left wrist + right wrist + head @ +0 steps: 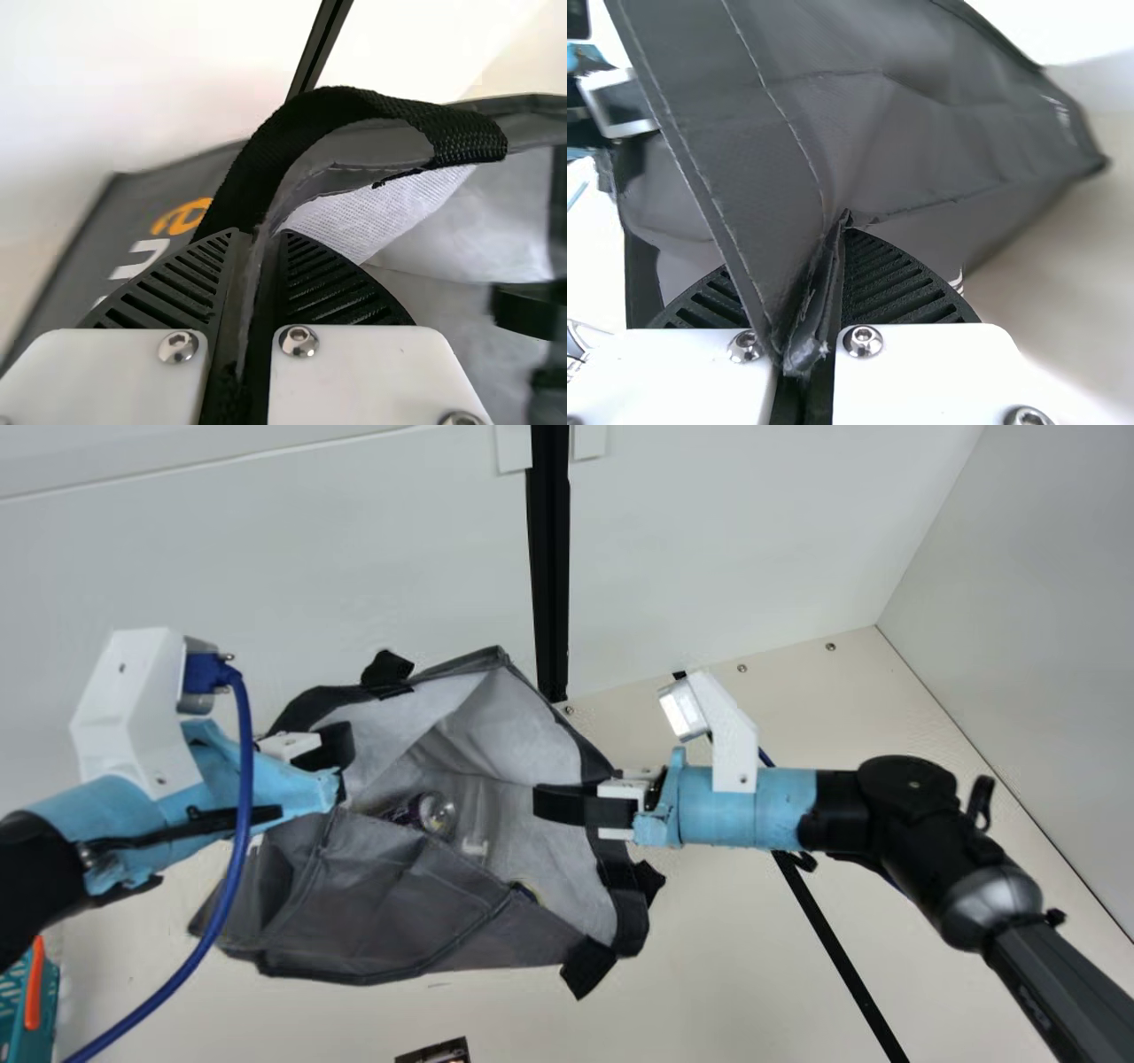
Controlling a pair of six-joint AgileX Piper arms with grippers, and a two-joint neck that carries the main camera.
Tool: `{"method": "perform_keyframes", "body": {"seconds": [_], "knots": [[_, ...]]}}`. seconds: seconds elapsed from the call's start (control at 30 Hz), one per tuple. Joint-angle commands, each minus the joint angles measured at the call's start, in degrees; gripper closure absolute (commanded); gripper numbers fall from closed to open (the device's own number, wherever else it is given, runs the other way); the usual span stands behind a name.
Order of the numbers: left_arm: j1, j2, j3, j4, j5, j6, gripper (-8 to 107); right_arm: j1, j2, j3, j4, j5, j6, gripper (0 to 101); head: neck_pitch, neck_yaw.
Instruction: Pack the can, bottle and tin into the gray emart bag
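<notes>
— Stock, largest first?
— Counter point(753, 974): one, cream. Gray emart bag point(381, 895): one, mouth agape, between your two arms. Left end effector point(259, 237): narrow, clamped on the rim and black webbing. Right end effector point(846, 227): narrow, pinching a fold of the opposite rim. Shiny-ended round item point(436, 813): one, inside, probably your can. Yellow-edged item point(526, 891): one, inside; bottle or tin, you cannot tell.
— Why two grips?
— Likely so you keep the mouth spread and the bag steady, its load contained.
— And by view?
— Main view: you get the pale lining point(532, 735) and contents. Left wrist view: orange-and-white print point(182, 215), outer face. Right wrist view: seamed dark outer wall point(877, 133).
</notes>
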Motion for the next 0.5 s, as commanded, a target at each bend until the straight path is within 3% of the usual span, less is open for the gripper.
{"method": "perform_keyframes", "body": {"seconds": [0.0, 0.13, 0.47], "knots": [[-0.2, -0.3, -0.5, 0.3, 0.6, 0.0, 89, -0.7, -2.0, 0.1, 0.1, 0.5, 0.8, 101, -1.3, -0.1], [-0.6, -1.1, -1.7, 1.6, 2.1, 0.1, 89, -2.1, -5.4, 0.3, -0.1, 2.1, 2.7, 101, -1.3, -0.1], [-1.9, -3.8, -6.0, 4.6, 7.4, 0.1, 89, -2.0, -14.9, 0.8, 0.0, 2.2, 8.6, 101, -1.3, -0.1]]}}
